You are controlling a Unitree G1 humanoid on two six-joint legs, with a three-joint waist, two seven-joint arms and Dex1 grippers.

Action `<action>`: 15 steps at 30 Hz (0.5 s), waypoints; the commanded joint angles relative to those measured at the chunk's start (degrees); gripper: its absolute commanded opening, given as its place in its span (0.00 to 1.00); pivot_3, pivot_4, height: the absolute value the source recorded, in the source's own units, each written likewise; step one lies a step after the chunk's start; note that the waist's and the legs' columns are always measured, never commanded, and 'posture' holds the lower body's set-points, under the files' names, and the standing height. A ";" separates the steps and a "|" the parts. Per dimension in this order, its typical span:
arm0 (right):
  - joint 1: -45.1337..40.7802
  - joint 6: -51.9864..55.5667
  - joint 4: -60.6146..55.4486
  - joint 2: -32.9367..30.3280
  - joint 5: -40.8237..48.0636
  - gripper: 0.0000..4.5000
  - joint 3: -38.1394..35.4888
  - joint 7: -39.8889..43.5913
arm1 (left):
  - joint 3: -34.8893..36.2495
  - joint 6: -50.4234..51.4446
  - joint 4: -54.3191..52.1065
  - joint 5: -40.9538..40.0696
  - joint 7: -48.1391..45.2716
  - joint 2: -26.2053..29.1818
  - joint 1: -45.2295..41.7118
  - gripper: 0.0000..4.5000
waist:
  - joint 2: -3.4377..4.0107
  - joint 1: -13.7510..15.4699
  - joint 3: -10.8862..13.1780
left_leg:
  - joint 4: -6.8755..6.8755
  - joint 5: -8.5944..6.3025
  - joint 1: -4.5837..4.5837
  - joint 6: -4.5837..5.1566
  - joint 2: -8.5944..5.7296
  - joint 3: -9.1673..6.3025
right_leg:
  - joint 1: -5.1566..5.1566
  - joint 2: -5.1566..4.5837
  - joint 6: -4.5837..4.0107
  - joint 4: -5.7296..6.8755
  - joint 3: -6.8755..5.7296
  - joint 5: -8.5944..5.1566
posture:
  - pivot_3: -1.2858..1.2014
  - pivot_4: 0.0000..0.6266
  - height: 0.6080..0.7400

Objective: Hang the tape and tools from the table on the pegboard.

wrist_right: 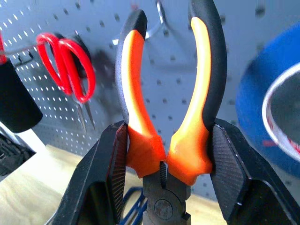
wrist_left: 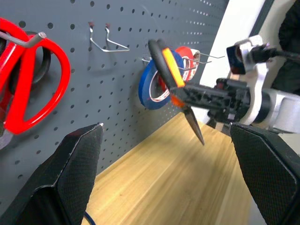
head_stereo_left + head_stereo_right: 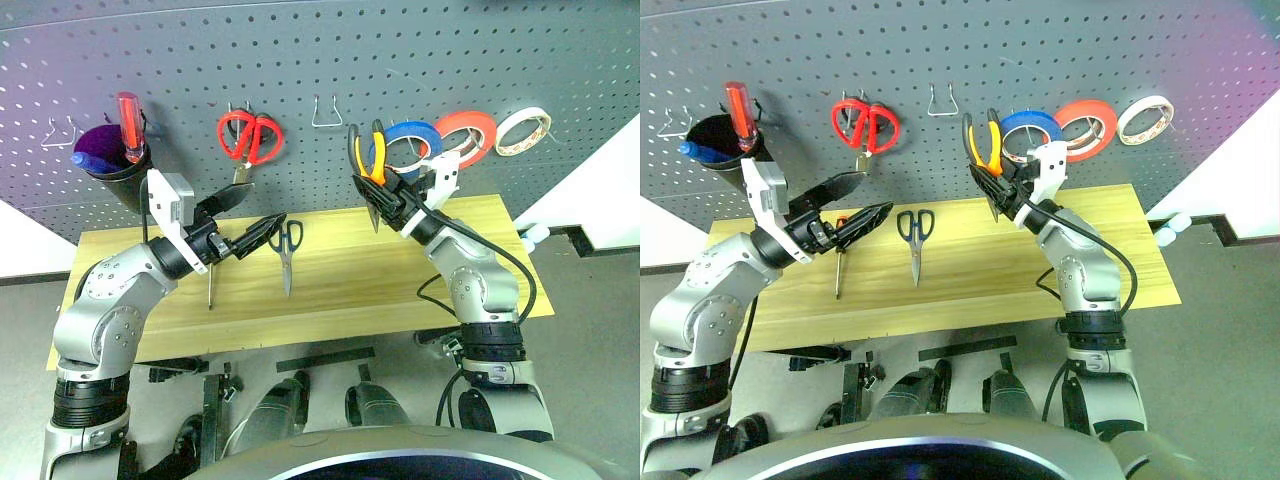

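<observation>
The pegboard [image 3: 420, 60] is being seen rising behind the desk [image 3: 340, 290], with red scissors [image 3: 250, 137], an empty wire hook [image 3: 327, 113], the blue tape [image 3: 405, 140], a red-orange roll [image 3: 468, 130] and a cream roll [image 3: 523, 130] hanging on it. At its left end a dark cup [image 3: 115, 170] is being used to hold a red screwdriver [image 3: 130, 125].

The pliers [image 3: 368, 160] are being gripped by the right end effector [image 1: 164, 154], its fingers closed on the orange handles, nose pointing down, handles raised in front of the blue tape. The left end effector [image 3: 245, 225] is being held fully open and empty above the desk.

The dark scissors [image 3: 287, 245] and the small screwdriver [image 3: 839, 262] are lying on the desk, well apart from the pliers.

The pliers' pivot is being shown in the right wrist view. No writing can be read.
</observation>
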 commanded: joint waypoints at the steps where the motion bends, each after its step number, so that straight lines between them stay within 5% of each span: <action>1: -2.97 -1.62 -4.18 -0.74 1.65 0.47 -0.53 0.46 | 0.08 -1.88 -0.53 0.24 -0.80 -0.06 -1.41 1.00 | -0.01 0.00 -0.22 | 0.04 0.00 0.00 0.00 0.00 0.00 | 0.00 0.00 0.00 0.03 0.00 0.00 | 0.49 0.23 1.00; 15: -14.88 -5.95 3.92 1.68 1.40 0.47 -0.74 0.15 | 0.39 -2.70 -1.89 0.38 1.03 -0.79 -1.36 1.00 | 0.13 0.05 -2.46 | 0.73 0.13 0.06 -0.06 0.00 0.01 | -0.06 0.04 -0.06 0.88 0.00 0.05 | 0.50 0.17 1.00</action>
